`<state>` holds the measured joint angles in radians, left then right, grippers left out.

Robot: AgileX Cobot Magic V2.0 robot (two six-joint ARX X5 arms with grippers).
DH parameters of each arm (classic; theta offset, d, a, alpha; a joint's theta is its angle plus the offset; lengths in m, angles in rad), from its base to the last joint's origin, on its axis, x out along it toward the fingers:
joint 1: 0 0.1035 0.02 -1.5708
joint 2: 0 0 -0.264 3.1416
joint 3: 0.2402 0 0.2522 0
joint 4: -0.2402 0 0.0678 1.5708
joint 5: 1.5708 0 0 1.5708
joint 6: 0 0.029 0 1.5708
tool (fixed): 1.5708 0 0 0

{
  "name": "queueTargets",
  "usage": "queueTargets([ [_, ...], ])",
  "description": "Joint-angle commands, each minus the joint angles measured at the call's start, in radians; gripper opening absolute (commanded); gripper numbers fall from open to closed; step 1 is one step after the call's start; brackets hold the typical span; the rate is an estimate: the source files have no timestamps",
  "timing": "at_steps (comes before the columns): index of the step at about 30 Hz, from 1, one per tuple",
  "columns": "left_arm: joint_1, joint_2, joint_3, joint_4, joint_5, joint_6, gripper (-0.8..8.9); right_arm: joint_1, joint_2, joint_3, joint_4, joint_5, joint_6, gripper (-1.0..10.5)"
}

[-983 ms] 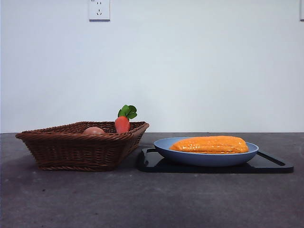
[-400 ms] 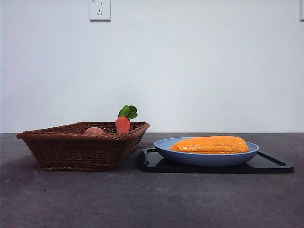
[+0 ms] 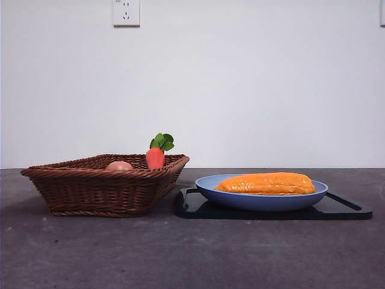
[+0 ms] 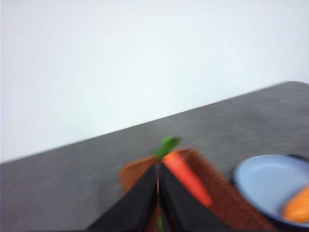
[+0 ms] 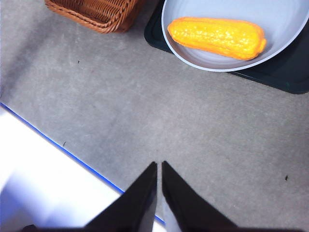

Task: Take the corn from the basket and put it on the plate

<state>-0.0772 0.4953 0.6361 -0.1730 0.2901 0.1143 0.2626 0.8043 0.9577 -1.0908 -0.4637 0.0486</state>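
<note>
On the grey table (image 3: 180,253), corn (image 3: 265,183) fills the plate (image 3: 210,188) beside the basket (image 3: 102,192); both tools, left (image 4: 158,180) and right (image 5: 159,166), closed, empty.

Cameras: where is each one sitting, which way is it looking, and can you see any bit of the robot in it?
Front view: low at table height, looking level across at the basket, the plate with the corn on it, and the wall; no robot part shows.
Left wrist view: on the left arm, blurry, looking over the basket and carrot; the left gripper shows, shut.
Right wrist view: on the right arm, looking down at the table; the right gripper shows, shut.
All three share the basket, plate and corn.
</note>
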Motion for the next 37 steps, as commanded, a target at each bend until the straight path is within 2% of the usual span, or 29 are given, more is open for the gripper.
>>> queueTargets([
  [1,0.027,-0.085,-0.105,0.021,-0.073,-0.029,0.04,0.004,0.003,0.011,0.006,0.0,-0.004,0.0],
  [9,0.065,-0.299,-0.346,0.016,-0.1,-0.05,0.04,0.004,0.003,0.011,0.006,0.0,-0.004,0.0],
  [18,0.072,-0.428,-0.52,0.007,-0.101,-0.075,0.04,0.004,0.003,0.011,0.006,0.0,-0.004,0.0],
  [24,0.072,-0.494,-0.585,-0.001,-0.101,-0.074,0.04,0.004,0.003,0.011,0.006,0.0,-0.004,0.0],
  [37,0.072,-0.492,-0.599,-0.059,-0.1,-0.075,0.04,0.004,0.003,0.011,0.006,0.0,-0.004,0.0],
])
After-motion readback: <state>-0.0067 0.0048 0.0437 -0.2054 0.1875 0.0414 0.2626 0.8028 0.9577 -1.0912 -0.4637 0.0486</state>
